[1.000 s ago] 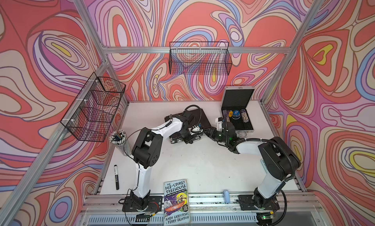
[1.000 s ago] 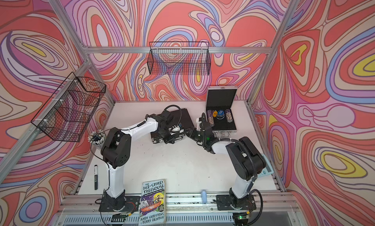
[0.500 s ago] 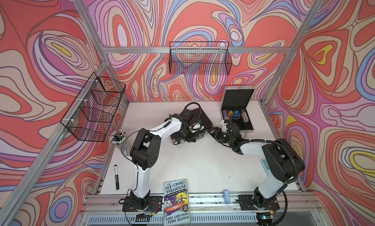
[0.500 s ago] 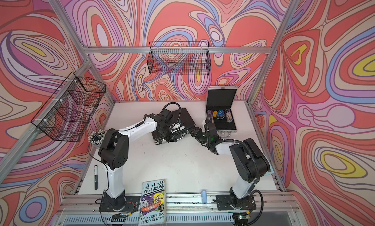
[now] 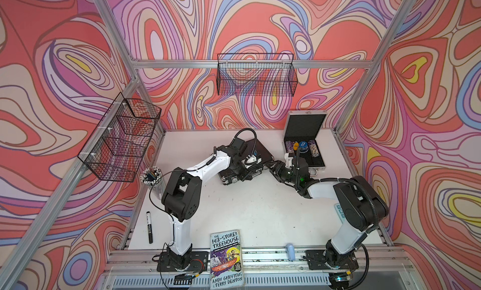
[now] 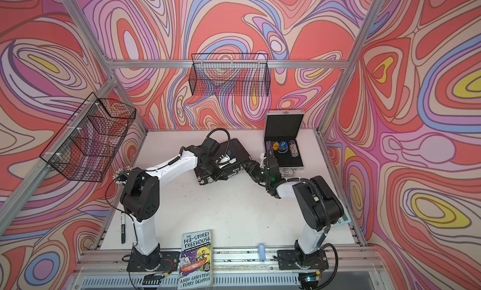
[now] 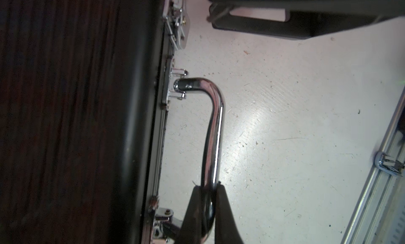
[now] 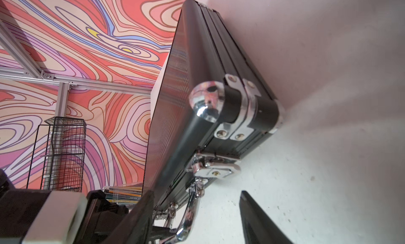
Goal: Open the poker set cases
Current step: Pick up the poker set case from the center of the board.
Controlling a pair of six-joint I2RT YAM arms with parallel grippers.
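Note:
The black case (image 5: 263, 152) (image 6: 238, 149) lies shut in the middle of the table. My left gripper (image 7: 209, 188) (image 5: 248, 172) is shut on its chrome handle (image 7: 215, 126), near one end. My right gripper (image 8: 197, 193) (image 5: 270, 167) is open and low at the case's front right corner. One finger is beside the lid's face and the other is over the bare table. A chrome latch (image 8: 215, 169) sits just ahead of it. The silver case (image 5: 304, 124) (image 6: 283, 124) stands open at the back right, with chips inside.
A paperback book (image 5: 226, 257) lies at the front edge, with a black marker (image 5: 149, 227) and a cup of pens (image 5: 152, 175) at the left. Wire baskets (image 5: 256, 79) hang on the back and left walls. A small blue object (image 5: 290, 251) sits on the front rail.
My right gripper's jaws have spread wider, and that arm's elbow has swung to the right. The left gripper stays shut on the handle and has risen a little, while the black case's front has shifted slightly right.

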